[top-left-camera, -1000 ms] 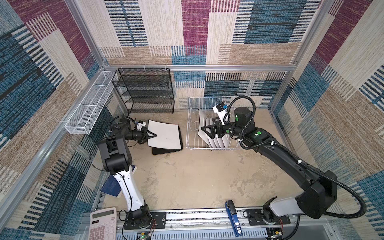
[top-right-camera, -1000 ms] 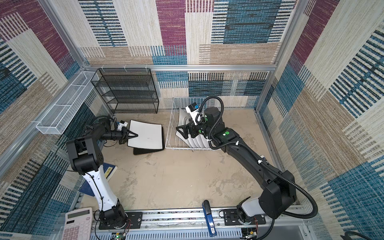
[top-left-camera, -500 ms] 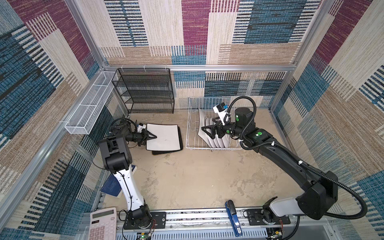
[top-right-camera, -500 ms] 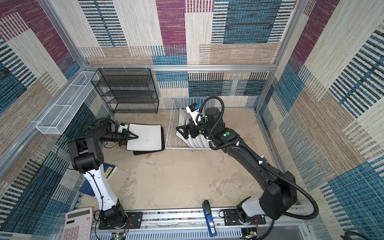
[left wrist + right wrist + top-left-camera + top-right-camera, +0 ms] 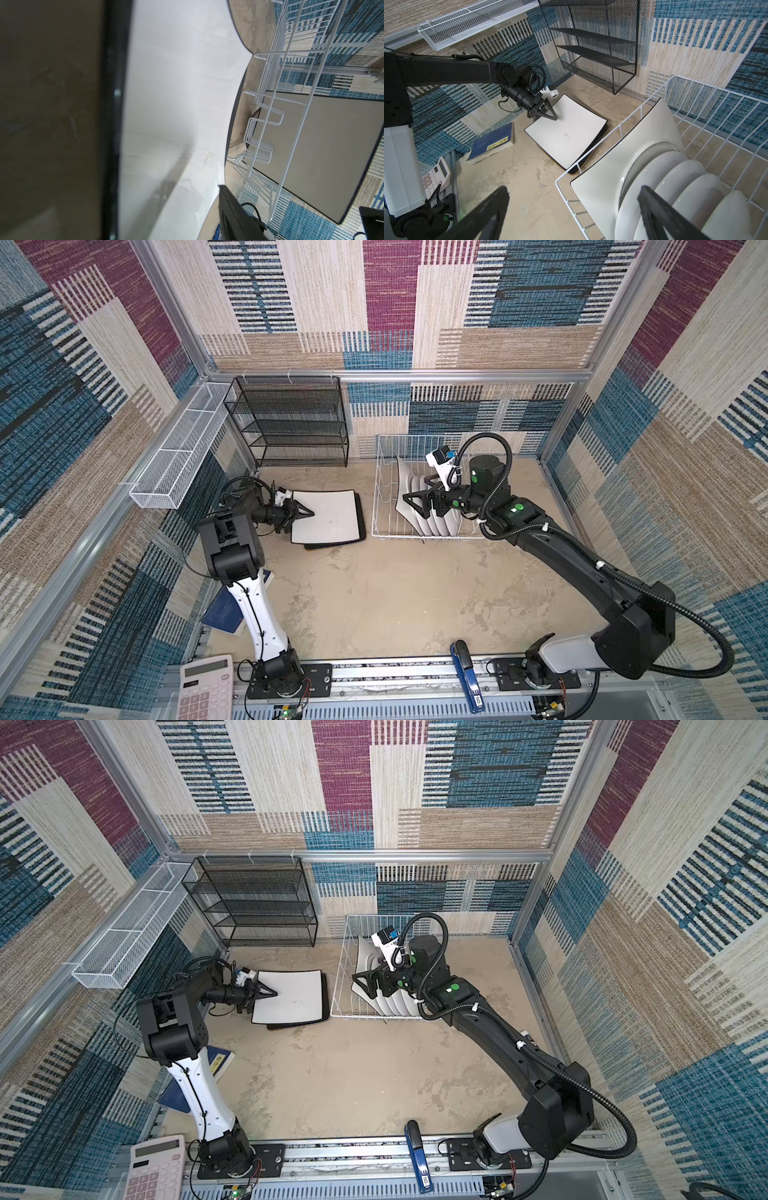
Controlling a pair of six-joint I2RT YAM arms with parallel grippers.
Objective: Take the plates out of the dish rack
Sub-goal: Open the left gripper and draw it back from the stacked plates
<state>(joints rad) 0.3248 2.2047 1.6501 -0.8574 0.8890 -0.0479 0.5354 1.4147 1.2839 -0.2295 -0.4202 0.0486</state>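
Note:
The white wire dish rack (image 5: 384, 472) (image 5: 344, 969) holds one square plate (image 5: 402, 489) (image 5: 608, 166) upright at its left end. Several round white plates (image 5: 440, 524) (image 5: 685, 176) stand behind it. My right gripper (image 5: 419, 504) (image 5: 571, 195) is open, one finger outside the rack's wall and one over the round plates. Left of the rack, two square plates lie stacked (image 5: 328, 516) (image 5: 295, 994) (image 5: 571, 128) on the table. My left gripper (image 5: 311, 514) (image 5: 555, 118) is open at the stack's left edge, its upper finger (image 5: 232, 214) just off the top plate's white face (image 5: 176, 93).
A black mesh shelf (image 5: 291, 423) stands against the back wall. A long white mesh basket (image 5: 174, 464) hangs on the left wall. A blue book (image 5: 224, 610), a calculator (image 5: 205, 686) and a blue stapler (image 5: 467, 680) lie near the front rail.
My left gripper lowered the square plate flat onto the one beneath it and its jaws opened, letting the plate go. The right arm has not moved.

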